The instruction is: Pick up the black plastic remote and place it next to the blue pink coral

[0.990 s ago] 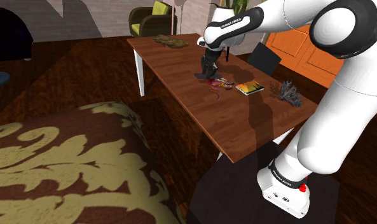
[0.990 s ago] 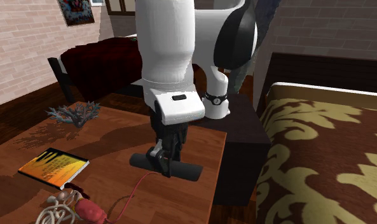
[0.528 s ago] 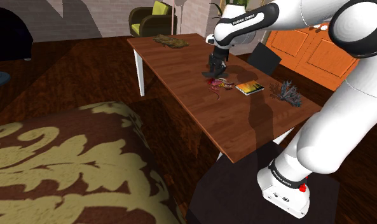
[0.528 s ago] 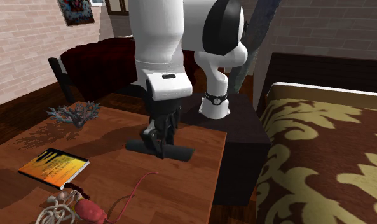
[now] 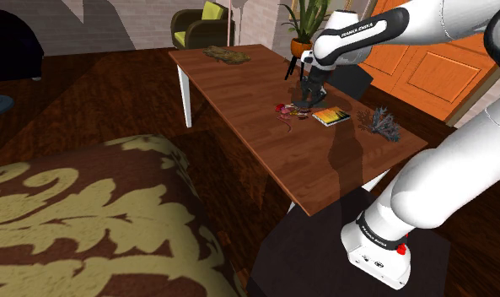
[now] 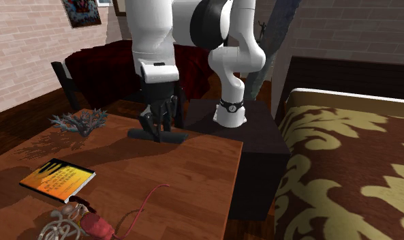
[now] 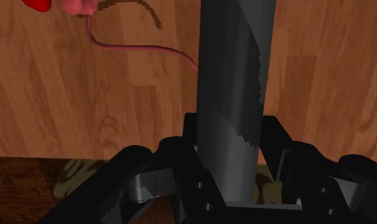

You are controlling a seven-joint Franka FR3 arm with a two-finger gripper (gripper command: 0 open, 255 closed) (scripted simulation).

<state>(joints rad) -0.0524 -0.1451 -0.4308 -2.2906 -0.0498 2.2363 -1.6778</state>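
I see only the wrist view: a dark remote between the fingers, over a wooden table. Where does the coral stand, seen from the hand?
Observer: In the second exterior view the grey-blue coral stands on the table, to the left of the hand and well apart from it.
Operator: Does anything lie between them?
Observer: Only bare wood, as far as I see. The orange book lies nearer to that camera, off the straight path.
Operator: Is the remote level?
Observer: Yes. The remote hangs about level in the shut hand, and it seems to be clear of the table.
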